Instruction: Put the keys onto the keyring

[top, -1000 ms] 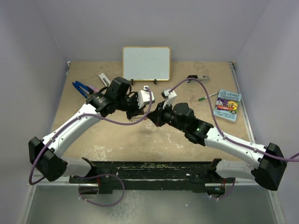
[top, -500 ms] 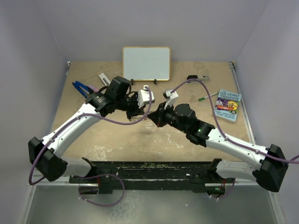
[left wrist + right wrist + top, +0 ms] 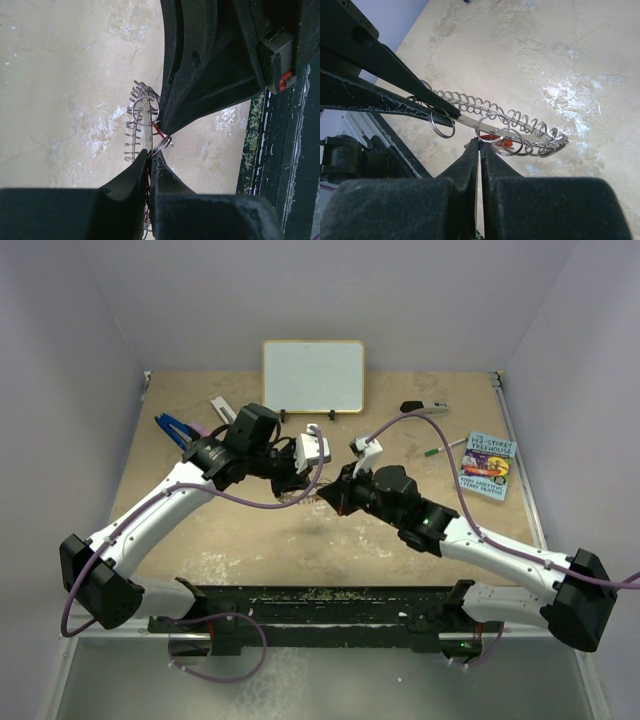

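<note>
Left hand (image 3: 150,154) clamps the keyring (image 3: 468,120); right hand (image 3: 479,144) apparently pinches the key (image 3: 505,143). Left should brace while right threads gently.

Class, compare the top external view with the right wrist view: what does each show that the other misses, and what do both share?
Only the top external view shows the whiteboard, the book and both arms whole. Only the right wrist view clearly shows the keyring edge-on, its fringe of small rings, and the red key beside it. Both show the left gripper and right gripper tip to tip over the tan table.
</note>
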Robot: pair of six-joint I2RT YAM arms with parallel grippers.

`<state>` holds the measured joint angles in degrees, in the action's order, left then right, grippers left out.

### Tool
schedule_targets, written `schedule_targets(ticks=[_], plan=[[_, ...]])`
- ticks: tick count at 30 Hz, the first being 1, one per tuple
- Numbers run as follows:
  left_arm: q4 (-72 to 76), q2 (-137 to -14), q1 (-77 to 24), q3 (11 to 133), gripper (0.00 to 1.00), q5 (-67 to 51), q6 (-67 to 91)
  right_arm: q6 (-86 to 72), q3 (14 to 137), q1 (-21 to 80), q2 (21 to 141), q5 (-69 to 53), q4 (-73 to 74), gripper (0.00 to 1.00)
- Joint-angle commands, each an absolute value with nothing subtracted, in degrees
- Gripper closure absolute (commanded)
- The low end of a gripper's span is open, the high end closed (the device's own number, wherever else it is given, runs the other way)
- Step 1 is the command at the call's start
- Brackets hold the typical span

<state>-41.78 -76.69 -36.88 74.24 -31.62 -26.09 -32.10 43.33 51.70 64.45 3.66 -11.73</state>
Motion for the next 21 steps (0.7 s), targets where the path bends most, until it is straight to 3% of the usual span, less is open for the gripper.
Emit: schedule_targets(ticks=[1, 16, 21], plan=[[-41.0, -74.8, -37.1, 77.3, 0.97, -36.5, -26.7, -31.9, 42.8, 51.7, 63.0, 0.8, -17.7, 1.0], [-38.4, -75.0, -37.0, 76.8, 0.97, -29.9, -24.4, -30.7, 40.5, 51.8, 55.6, -0.6, -13.4, 1.0], [-37.9, -75.2, -37.0, 76.5, 0.97, -29.8, -23.7, -30.5, 41.7, 52.0, 58.0, -1.8, -14.4, 1.0]])
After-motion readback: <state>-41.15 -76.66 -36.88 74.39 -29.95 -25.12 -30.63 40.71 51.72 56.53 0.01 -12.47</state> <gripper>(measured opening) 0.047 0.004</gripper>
